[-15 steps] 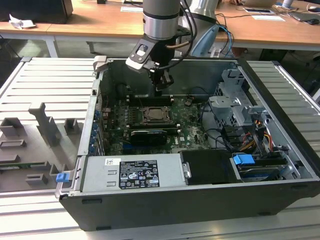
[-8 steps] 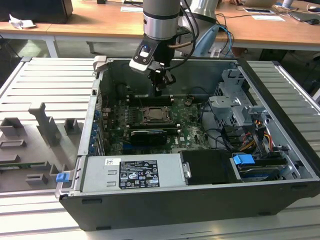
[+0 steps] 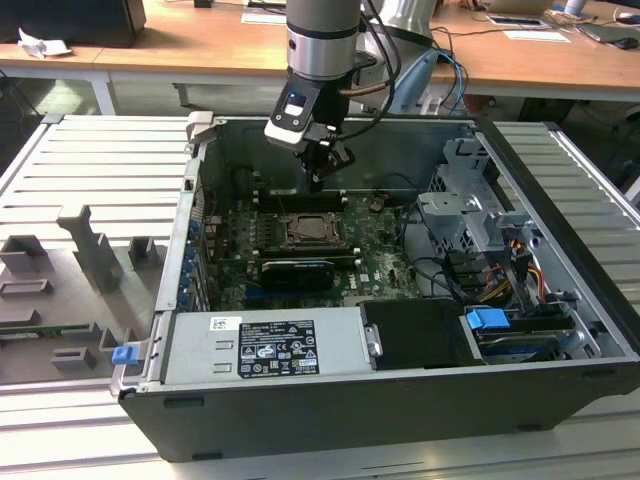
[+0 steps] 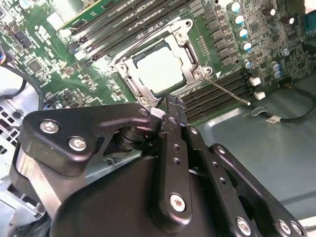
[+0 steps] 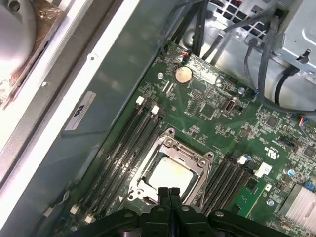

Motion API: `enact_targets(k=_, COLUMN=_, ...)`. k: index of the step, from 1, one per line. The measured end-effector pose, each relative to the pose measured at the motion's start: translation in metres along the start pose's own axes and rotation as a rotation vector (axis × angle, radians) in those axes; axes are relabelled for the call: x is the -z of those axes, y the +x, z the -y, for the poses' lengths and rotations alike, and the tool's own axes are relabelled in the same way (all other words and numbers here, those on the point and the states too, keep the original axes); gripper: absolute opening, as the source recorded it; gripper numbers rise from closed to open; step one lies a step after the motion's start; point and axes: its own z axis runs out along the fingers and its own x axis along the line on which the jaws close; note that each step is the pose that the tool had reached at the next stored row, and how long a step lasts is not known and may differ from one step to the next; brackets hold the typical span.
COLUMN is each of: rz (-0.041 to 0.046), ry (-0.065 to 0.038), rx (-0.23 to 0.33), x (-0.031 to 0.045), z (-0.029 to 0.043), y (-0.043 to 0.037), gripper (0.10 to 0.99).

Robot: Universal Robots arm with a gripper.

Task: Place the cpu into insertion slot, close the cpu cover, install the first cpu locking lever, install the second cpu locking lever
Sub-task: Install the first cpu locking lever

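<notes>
Across the slatted metal table (image 3: 90,170):

- An open computer case (image 3: 300,410) lies on its side, with a grey power supply (image 3: 265,345) along its near wall in the exterior view.
- The arm (image 3: 320,40) reaches down into the case from above, over the green motherboard (image 3: 380,255).
- Long black memory slots (image 5: 128,143) run along both sides of the socket area.
- The gripper (image 3: 318,178) hangs just over the far edge of the insertion slot (image 3: 312,232). In both wrist views its two black fingers (image 5: 168,190) (image 4: 173,101) are pressed together with nothing between them. I cannot tell whether the tips touch the socket's edge.
- The cpu cover (image 5: 200,173) lies flat over the socket, its silver frame (image 4: 183,52) running round the chip.
- The cpu (image 4: 160,69) sits inside the insertion slot, its pale face (image 5: 170,175) showing through the cover's cut-out centre.
- A thin metal locking lever (image 4: 227,91) sticks out sideways from one corner of the socket, across the memory slots beside it, not tucked against the frame.
</notes>
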Motion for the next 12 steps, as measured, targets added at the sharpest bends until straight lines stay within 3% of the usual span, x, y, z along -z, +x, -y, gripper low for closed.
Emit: enact_targets(k=12, rz=-0.0079, ry=0.002, rx=0.251, x=0.0, z=0.0, y=0.0, gripper=0.106)
